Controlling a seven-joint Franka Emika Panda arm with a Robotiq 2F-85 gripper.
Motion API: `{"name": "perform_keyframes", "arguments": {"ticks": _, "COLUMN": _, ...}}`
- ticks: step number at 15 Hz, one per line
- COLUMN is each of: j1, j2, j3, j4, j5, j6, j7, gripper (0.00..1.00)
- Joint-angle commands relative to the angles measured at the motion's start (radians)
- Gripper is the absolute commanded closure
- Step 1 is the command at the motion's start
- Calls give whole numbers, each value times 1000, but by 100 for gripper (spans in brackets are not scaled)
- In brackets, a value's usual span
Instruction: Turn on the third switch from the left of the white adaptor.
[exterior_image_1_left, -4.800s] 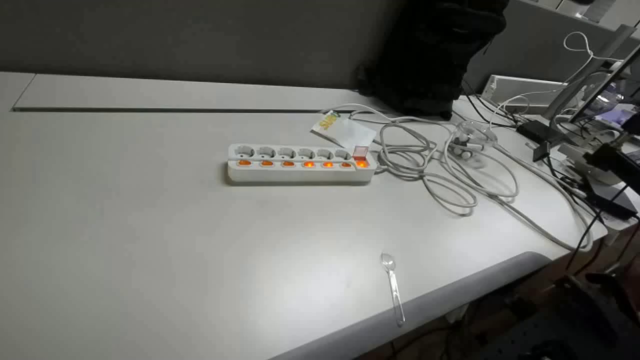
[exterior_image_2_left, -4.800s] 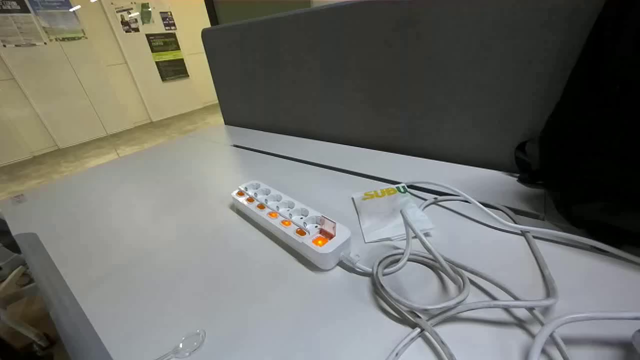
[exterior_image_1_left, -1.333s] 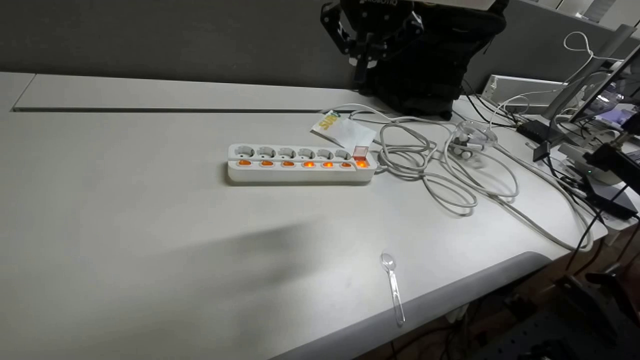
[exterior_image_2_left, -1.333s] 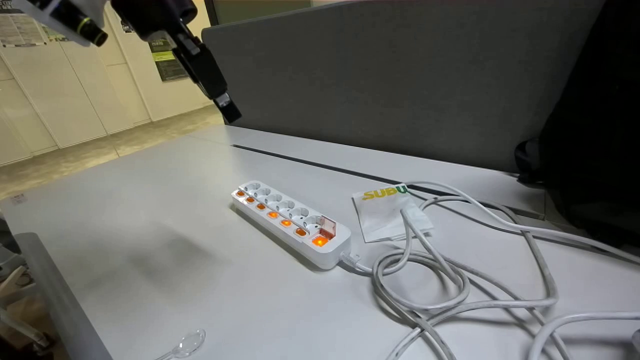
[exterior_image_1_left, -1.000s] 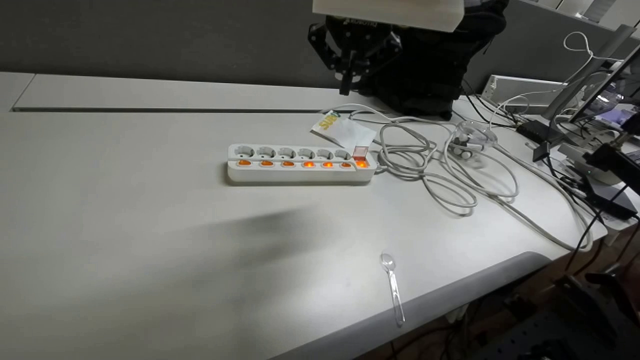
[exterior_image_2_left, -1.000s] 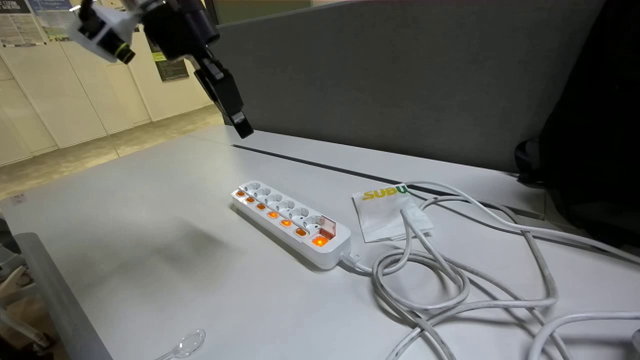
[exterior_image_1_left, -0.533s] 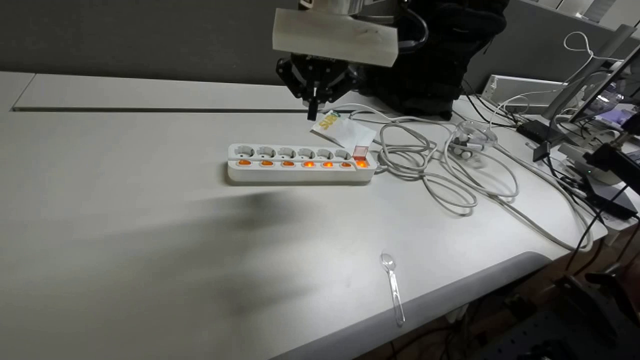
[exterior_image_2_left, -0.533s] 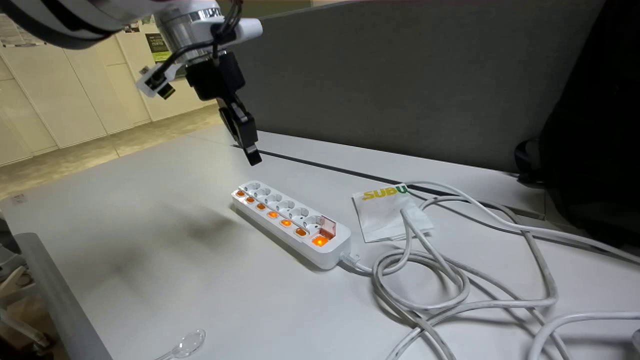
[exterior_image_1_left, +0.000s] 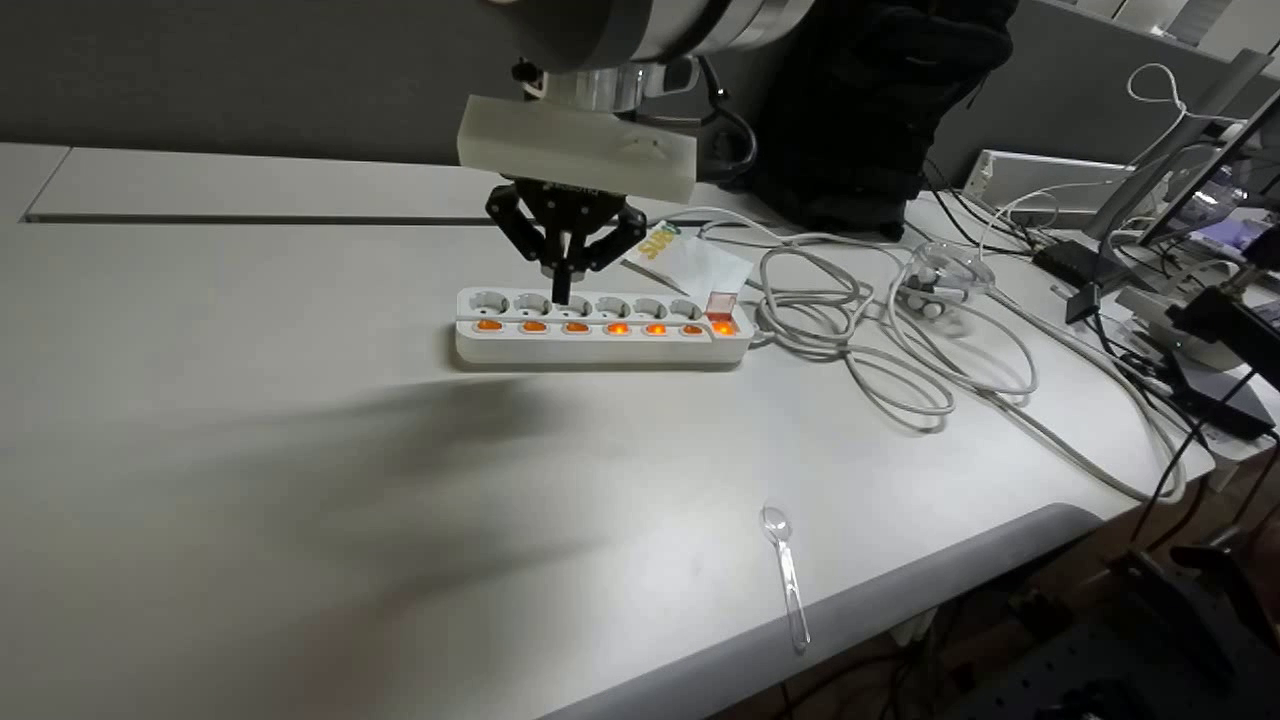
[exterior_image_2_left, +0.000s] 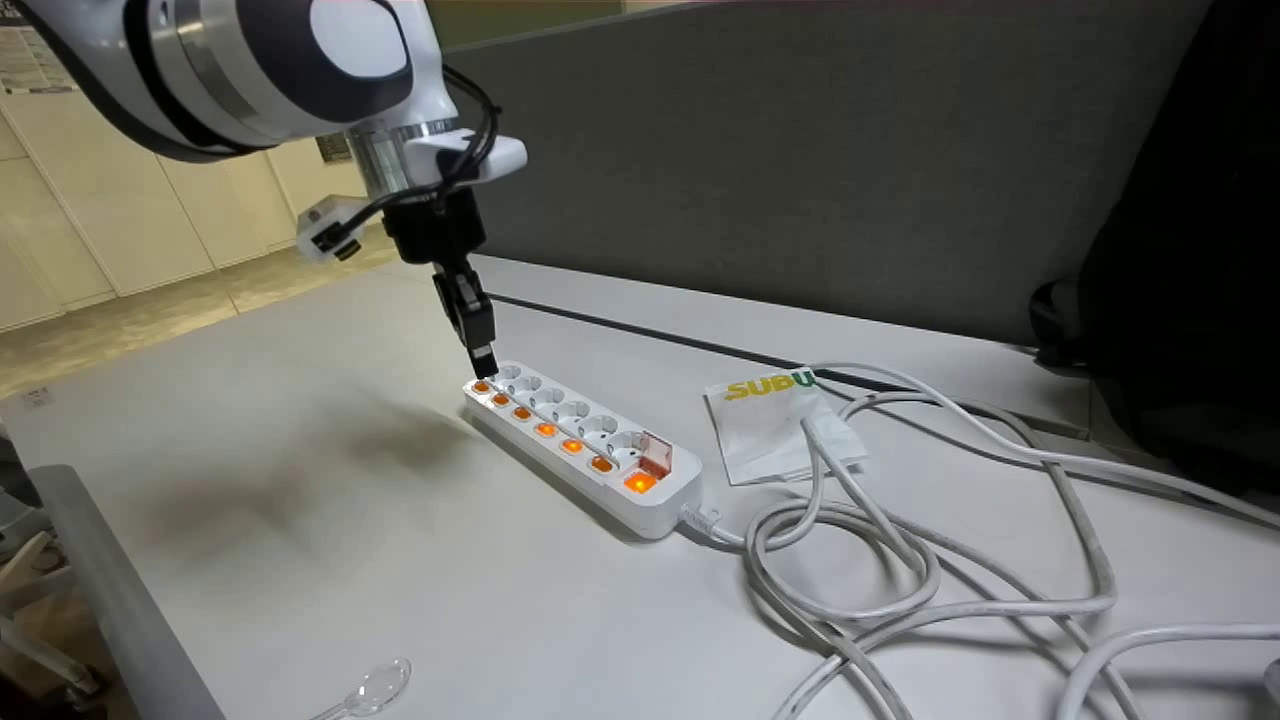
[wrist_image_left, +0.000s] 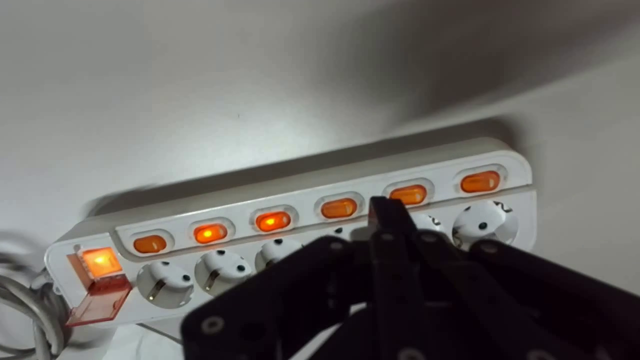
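Orange light at the fourth switch (exterior_image_1_left: 618, 328) and fifth switch (exterior_image_1_left: 656, 329) of the white adaptor (exterior_image_1_left: 605, 352), which lies lengthwise on the surface (exterior_image_1_left: 200, 330); the third switch (exterior_image_1_left: 576, 328), counted from the end away from the coiled cord (exterior_image_2_left: 1040, 606), is unlit. Just changed: within the last second or so the fingers (exterior_image_1_left: 561, 288) have come down from high above, to just over the row of sockets (exterior_image_1_left: 613, 308). From where I stand they look pressed together, no gap, nothing held; a poking pose, I'd guess. No switch has changed its glow, so I read this as the approach, the press not yet done. In the wrist view, which shows the adaptor the other way round, the fingers seem to overlap the edge of the second switch (wrist_image_left: 410, 194); whether they touch, I cannot tell. Next: likely a small shift toward the cord end, out over the switches, then down. Around: red cover (wrist_image_left: 100, 304) raised by the lit main switch (wrist_image_left: 101, 262), white paper (exterior_image_1_left: 700, 265) with yellow lettering behind, black backpack (exterior_image_1_left: 880, 120) further back, clear spoon (exterior_image_1_left: 787, 570) well apart. Hindrance, to my eye: that second switch, near enough to get pressed by mistake
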Motion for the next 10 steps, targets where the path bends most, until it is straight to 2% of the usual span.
{"name": "perform_keyframes", "arguments": {"ticks": 1, "j1": 40, "j2": 31, "j3": -48, "j4": 38, "j5": 48, "j6": -21, "j7": -3, "gripper": 100}}
{"name": "perform_keyframes", "arguments": {"ticks": 5, "j1": 60, "j2": 32, "j3": -92, "j4": 30, "j5": 52, "j6": -28, "j7": 12, "gripper": 100}}
{"name": "perform_keyframes", "arguments": {"ticks": 10, "j1": 63, "j2": 30, "j3": -90, "j4": 11, "j5": 52, "j6": -3, "j7": -17, "gripper": 100}}
